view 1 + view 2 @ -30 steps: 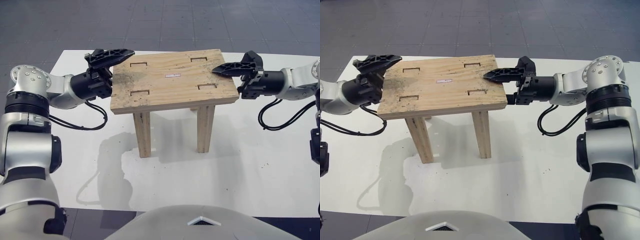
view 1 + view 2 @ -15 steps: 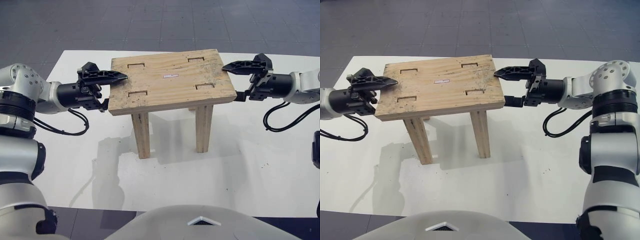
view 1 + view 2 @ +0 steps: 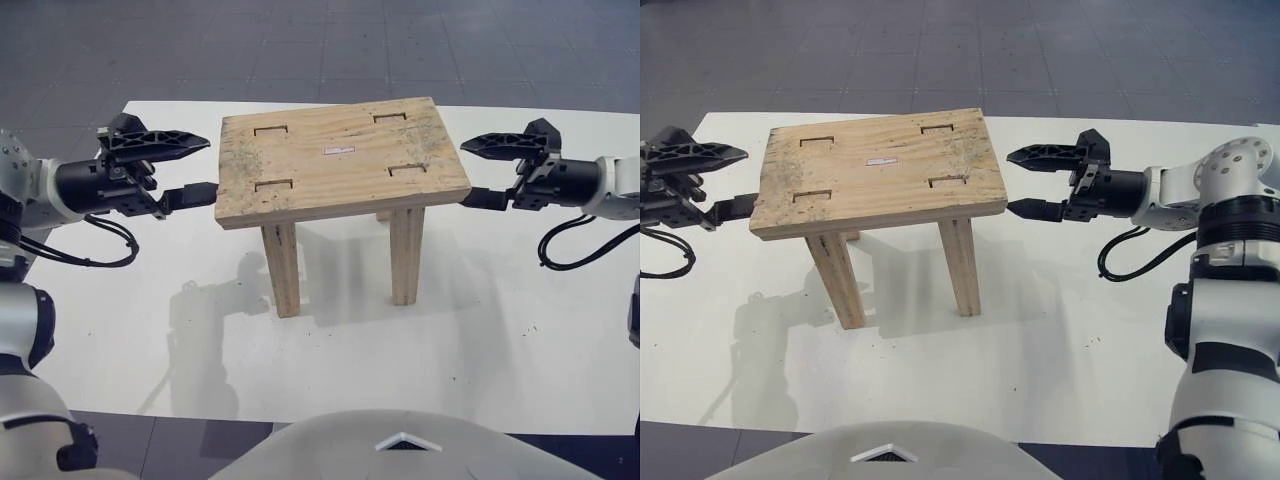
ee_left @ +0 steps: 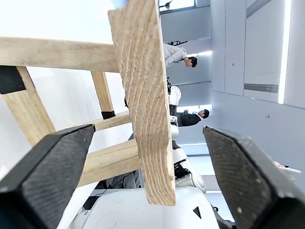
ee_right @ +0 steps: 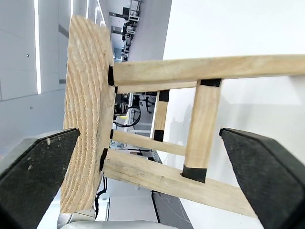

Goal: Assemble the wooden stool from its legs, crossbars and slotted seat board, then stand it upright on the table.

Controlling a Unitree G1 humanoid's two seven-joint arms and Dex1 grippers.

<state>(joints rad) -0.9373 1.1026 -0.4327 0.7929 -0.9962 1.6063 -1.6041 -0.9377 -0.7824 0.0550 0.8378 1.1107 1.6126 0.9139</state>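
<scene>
left gripper (image 3: 211,168), right gripper (image 3: 463,173) drawn back from stool (image 3: 340,185), small label (image 3: 339,152) unreadable

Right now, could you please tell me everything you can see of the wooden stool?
The wooden stool stands upright on the white table and looks assembled. Its pale, grainy seat board has four rectangular slots and a small label; dark bands mark where crossbars meet the legs. Only the legs touch the table. The open left gripper and right gripper flank its ends without clasping it.
</scene>
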